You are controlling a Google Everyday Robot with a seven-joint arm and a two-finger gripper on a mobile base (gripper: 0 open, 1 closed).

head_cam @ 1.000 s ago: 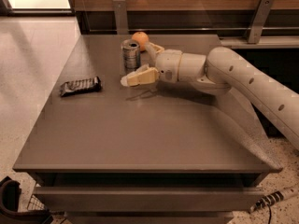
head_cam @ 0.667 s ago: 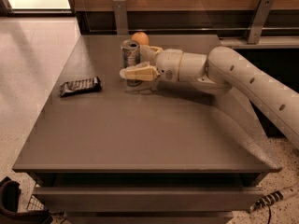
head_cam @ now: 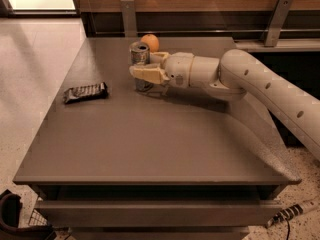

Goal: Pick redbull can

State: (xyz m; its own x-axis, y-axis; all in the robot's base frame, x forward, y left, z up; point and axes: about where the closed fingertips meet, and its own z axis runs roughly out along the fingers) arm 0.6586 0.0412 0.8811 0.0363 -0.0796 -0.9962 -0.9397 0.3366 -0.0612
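Camera view shows my gripper (head_cam: 143, 65) with fingers apart either side of the can (head_cam: 139, 53), which stands at the far side of the table (head_cam: 150, 149) near an orange (head_cam: 149, 42), so closing off-centre could tip it or shove it into that fruit.

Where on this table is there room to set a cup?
The front half of the grey table is bare, from the black snack wrapper across to the right edge. The back centre is crowded: the hand is at the slim silver can, beside the round orange fruit.
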